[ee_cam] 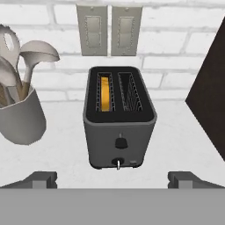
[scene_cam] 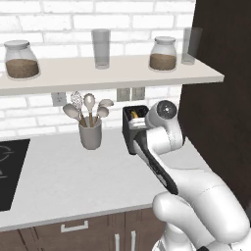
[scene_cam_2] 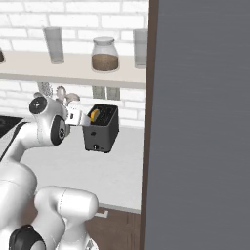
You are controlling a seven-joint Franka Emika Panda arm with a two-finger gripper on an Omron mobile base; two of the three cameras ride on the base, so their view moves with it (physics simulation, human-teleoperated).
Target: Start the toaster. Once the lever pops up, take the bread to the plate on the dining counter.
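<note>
The dark grey toaster (ee_cam: 119, 118) stands on the light grey worktop against the brick wall, its narrow face with the lever (ee_cam: 121, 142) and small knob (ee_cam: 117, 162) turned toward my hand. The bread (ee_cam: 104, 93) sits down in its left slot, showing an orange-yellow edge. My gripper (ee_cam: 114, 179) hovers in front of that face, open, its fingertips (ee_cam: 41, 179) wide apart with nothing between them. From the base, the toaster (scene_cam_2: 101, 129) and bread (scene_cam_2: 94, 115) are just past my hand; the arm partly hides the toaster (scene_cam: 133, 128). The plate and dining counter are out of view.
A grey utensil cup (scene_cam: 91, 133) with spoons stands left of the toaster. A tall dark cabinet side (scene_cam: 215, 98) rises close on its right. A shelf (scene_cam: 112, 74) with jars and glasses hangs above. A black cooktop (scene_cam: 10, 169) lies at the far left.
</note>
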